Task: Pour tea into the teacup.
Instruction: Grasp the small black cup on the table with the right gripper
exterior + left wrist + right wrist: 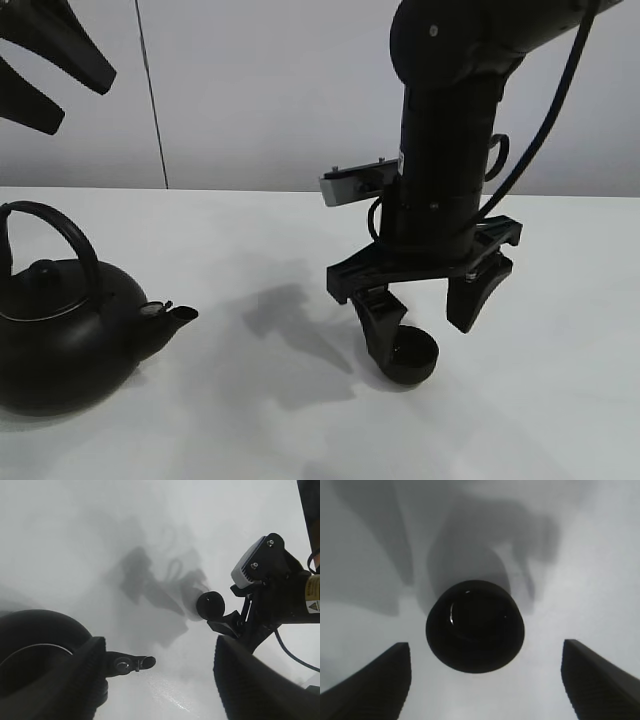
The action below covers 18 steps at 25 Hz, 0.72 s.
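Right tool spread wide, teacup standing unclamped between its fingers on the tabletop. Left tool also apart, above the kettle (not gripped). No tea stream visible; the pour is probably not yet begun.

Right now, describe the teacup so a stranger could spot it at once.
On the white table, find the open right gripper. Between its jaws stands the teacup: small, matte black and handleless, far smaller than the arched-handle kettle at the left.
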Each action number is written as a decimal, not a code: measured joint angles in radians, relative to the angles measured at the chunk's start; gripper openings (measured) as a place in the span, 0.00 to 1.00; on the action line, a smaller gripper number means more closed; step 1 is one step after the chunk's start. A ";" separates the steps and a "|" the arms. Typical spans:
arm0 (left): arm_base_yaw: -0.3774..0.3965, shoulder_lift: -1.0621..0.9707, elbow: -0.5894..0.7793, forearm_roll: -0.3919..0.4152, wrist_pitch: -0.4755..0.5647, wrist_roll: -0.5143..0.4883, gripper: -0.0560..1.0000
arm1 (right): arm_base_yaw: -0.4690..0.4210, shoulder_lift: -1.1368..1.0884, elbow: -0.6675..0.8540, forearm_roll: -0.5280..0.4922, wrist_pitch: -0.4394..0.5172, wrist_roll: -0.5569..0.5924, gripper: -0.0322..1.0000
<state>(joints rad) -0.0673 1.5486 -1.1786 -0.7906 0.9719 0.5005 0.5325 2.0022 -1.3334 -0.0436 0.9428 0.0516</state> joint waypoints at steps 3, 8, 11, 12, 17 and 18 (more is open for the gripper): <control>0.000 0.000 0.000 0.000 0.000 0.000 0.49 | 0.000 0.018 0.000 0.002 -0.006 0.000 0.58; 0.000 0.000 0.000 0.000 0.000 0.000 0.49 | 0.000 0.048 -0.003 0.002 -0.023 0.001 0.58; 0.000 0.000 0.000 0.000 0.000 0.000 0.49 | 0.000 0.068 -0.005 0.003 -0.027 0.005 0.58; 0.000 0.000 0.000 0.000 0.000 0.000 0.49 | 0.000 0.071 -0.006 0.004 -0.031 0.005 0.58; 0.000 0.000 0.000 0.000 0.000 0.000 0.49 | 0.000 0.076 -0.006 0.013 -0.050 0.005 0.51; 0.000 0.000 0.000 0.000 0.000 0.000 0.49 | 0.000 0.076 -0.006 0.014 -0.050 0.006 0.46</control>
<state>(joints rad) -0.0673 1.5486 -1.1786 -0.7906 0.9719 0.5005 0.5325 2.0783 -1.3397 -0.0301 0.8925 0.0573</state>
